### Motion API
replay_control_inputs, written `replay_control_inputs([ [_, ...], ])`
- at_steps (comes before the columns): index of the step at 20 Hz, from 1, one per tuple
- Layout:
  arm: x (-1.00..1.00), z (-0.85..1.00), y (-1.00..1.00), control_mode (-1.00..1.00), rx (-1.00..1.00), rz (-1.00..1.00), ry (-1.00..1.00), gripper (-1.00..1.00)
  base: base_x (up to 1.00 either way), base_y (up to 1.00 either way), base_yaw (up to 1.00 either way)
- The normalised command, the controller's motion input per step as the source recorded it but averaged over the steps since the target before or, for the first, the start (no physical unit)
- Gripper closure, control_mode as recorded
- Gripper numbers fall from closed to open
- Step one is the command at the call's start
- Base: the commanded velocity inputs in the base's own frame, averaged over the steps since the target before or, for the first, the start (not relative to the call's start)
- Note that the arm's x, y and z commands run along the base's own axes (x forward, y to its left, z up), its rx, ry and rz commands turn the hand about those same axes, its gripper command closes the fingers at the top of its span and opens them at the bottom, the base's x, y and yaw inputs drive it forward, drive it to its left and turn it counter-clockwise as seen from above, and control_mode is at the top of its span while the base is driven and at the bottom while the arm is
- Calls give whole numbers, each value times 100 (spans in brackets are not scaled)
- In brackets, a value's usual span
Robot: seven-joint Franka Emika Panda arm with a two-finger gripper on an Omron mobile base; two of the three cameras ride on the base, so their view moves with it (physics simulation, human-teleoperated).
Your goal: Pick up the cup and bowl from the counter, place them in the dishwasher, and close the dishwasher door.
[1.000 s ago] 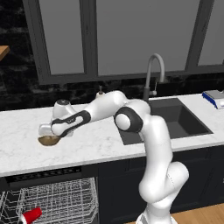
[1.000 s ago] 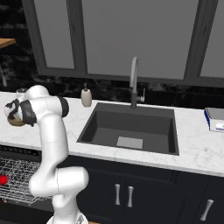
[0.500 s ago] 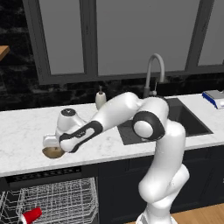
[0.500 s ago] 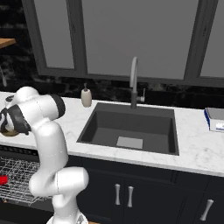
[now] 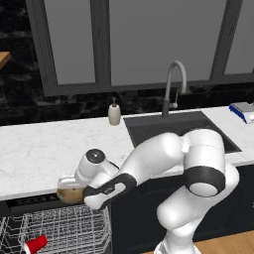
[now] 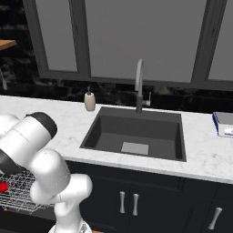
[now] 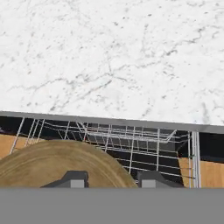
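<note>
Worktop [image 5: 34, 149] of white marble runs the width of the kitchen, and below its front edge the dishwasher [image 5: 30, 201] stands open with its wire rack [image 5: 74, 225] pulled out. The arm reaches low and to its left, so the gripper [image 5: 74, 191] hangs just past the worktop's edge, above the rack. Its jaws are closed on the rim of the bowl [image 5: 69, 194]; the hand view shows the tan rim [image 7: 57, 164] running between the two fingertips [image 7: 75, 179], with the rack [image 7: 131, 148] beneath. The red cup [image 5: 34, 244] already lies on its side in the rack, toward the near left.

To set the bowl down well, the arm would do best to carry it a little further out from the worktop edge before lowering, so the rim does not catch on the marble. It should come down over a bare patch of wire, apart from the cup, and release only once the bowl is close to the wires, since a shallow bowl dropped from height would likely bounce or tip. The door is then left to close.
</note>
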Motion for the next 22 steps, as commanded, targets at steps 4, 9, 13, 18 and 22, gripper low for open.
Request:
replay_control_inputs([
  [4,-99,0,16,-100,-5,-4,8,100,0,0,0],
  [9,-86,-6,15,-100,-5,-16,17,100,0,0,0],
  [13,-52,-44,2,-100,-7,-31,0,100,0,0,0],
  [18,-28,-70,0,-100,-9,-36,-6,100,0,0,0],
  [22,0,-36,1,-100,-2,-21,13,100,0,0,0],
])
